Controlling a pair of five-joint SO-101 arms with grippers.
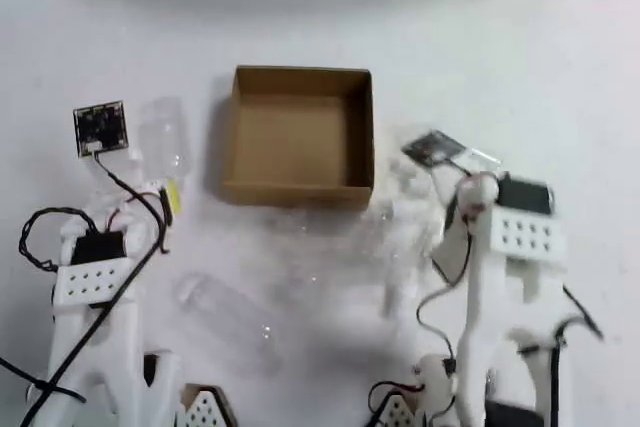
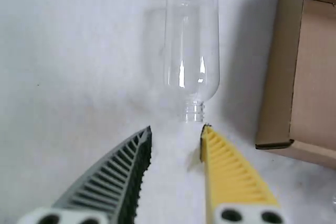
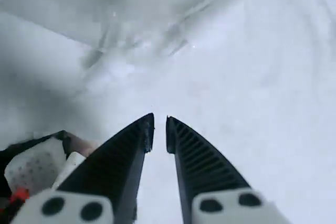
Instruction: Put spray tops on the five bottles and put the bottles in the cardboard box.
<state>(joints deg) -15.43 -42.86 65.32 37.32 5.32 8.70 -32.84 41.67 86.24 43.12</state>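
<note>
Clear bottle (image 2: 191,40) lying on counter (image 2: 63,51), neck toward L gripper (image 2: 176,132), which is released. Likely light, thin-walled, slick, rolls; take mid-body, gentle squeeze. R gripper (image 3: 159,129) near-clenched, empty.

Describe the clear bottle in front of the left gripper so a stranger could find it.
Find the open cardboard box mid-table. Beside it, on the left arm's side, lies a clear bottle. Unlike the bottle nearer the arms' bases, it has its bare neck facing the left gripper.

bench (image 1: 520,47): white | cardboard box (image 1: 297,190): stood upper centre, open | clear bottle (image 1: 165,139): lay just left of box | second clear bottle (image 1: 228,315): lay lower left of centre
</note>
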